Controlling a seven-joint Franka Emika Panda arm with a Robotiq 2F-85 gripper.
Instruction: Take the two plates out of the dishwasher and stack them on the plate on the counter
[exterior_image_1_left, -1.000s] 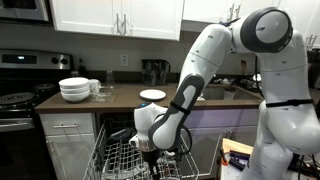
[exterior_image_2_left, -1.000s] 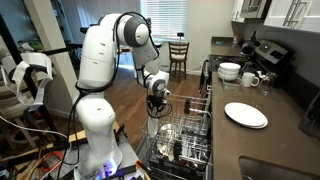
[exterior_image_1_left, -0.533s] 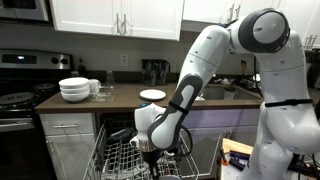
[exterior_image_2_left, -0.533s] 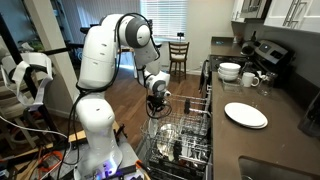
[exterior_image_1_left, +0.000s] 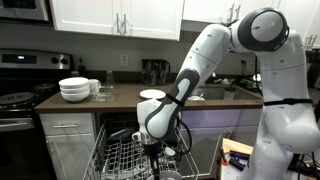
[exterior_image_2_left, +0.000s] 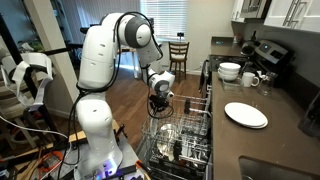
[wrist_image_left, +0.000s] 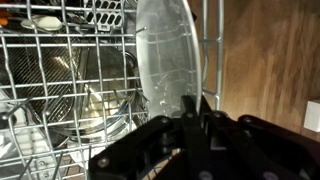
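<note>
My gripper (wrist_image_left: 195, 105) is shut on the rim of a grey plate (wrist_image_left: 165, 55), which stands on edge over the wire dishwasher rack (wrist_image_left: 50, 90). In both exterior views the gripper (exterior_image_1_left: 152, 140) (exterior_image_2_left: 158, 102) hangs over the pulled-out rack (exterior_image_1_left: 118, 160) (exterior_image_2_left: 190, 140), with the plate (exterior_image_2_left: 157, 124) below it. A white plate (exterior_image_1_left: 152, 95) (exterior_image_2_left: 245, 114) lies flat on the counter. I cannot make out a second plate in the rack.
Stacked white bowls (exterior_image_1_left: 74, 89) (exterior_image_2_left: 229, 71) and a mug stand on the counter near the stove (exterior_image_1_left: 15, 98). The sink (exterior_image_1_left: 225, 92) is at the counter's other end. A wooden chair (exterior_image_2_left: 178, 55) stands across the wood floor.
The gripper has risen a little above the rack with the grey plate in it. The counter plate has not moved.
</note>
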